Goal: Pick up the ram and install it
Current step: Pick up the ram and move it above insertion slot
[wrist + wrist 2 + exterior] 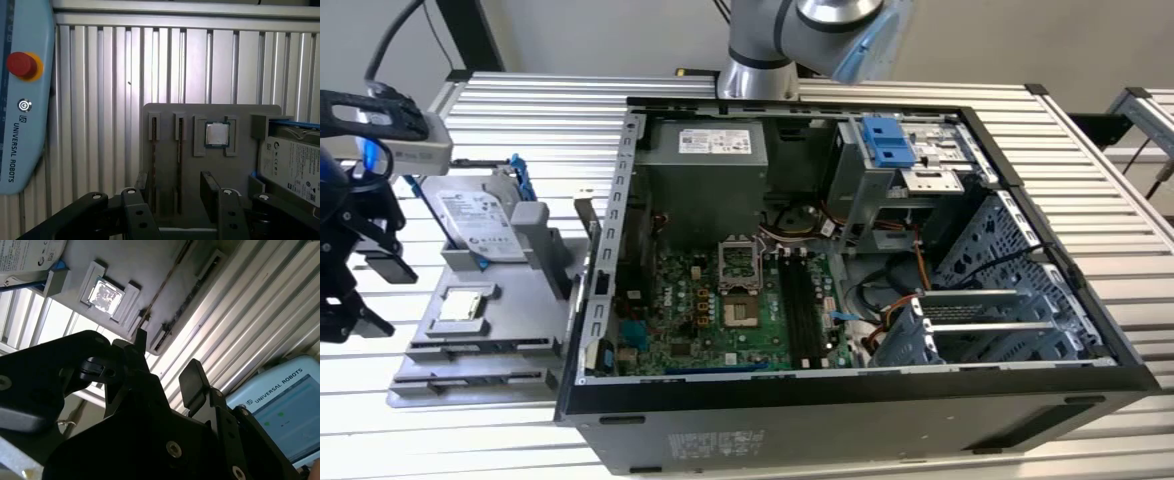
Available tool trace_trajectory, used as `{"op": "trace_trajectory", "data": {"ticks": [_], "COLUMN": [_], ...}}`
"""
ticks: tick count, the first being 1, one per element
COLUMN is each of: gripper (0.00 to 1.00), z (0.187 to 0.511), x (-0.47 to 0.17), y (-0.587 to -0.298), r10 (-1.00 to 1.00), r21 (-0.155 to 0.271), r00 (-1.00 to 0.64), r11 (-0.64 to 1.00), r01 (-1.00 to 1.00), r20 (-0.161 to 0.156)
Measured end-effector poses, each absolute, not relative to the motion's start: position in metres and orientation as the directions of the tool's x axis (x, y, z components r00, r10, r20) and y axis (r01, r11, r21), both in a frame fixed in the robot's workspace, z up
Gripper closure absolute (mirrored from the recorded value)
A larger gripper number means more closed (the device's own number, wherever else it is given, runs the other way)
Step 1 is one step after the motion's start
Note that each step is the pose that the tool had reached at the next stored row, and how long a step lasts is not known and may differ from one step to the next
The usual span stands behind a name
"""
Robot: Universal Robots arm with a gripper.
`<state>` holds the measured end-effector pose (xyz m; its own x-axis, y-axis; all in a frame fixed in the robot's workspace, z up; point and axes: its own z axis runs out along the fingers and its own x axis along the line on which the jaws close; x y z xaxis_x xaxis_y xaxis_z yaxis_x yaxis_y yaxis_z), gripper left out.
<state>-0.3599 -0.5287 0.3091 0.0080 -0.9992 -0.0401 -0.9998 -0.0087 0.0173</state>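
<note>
Gaping wide, the empty claw (175, 177) hangs over the grey holder (240, 114).

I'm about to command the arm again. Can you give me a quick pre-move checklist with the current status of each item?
1. The end effector is open and empty: ok.
2. The ram stands on edge in the gray holder: ok.
3. The end effector is centred on one stick: no. In the first wrist view two holder slots lie between its fingers.
4. The memory slots on the motherboard are empty: ok.
5. The slot latches are open: cannot tell.
6. The case has its side open: ok.
</note>
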Motion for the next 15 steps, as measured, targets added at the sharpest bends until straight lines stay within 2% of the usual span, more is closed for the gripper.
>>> {"op": "trace_trajectory", "data": {"ticks": [15], "gripper": [0.0], "z": [0.297], "x": [-0.355], "y": [-0.529], "r10": [-0.999], "r21": [0.017], "r00": [0.01], "r11": [-0.011], "r01": [-1.0], "r20": [-0.037]}}
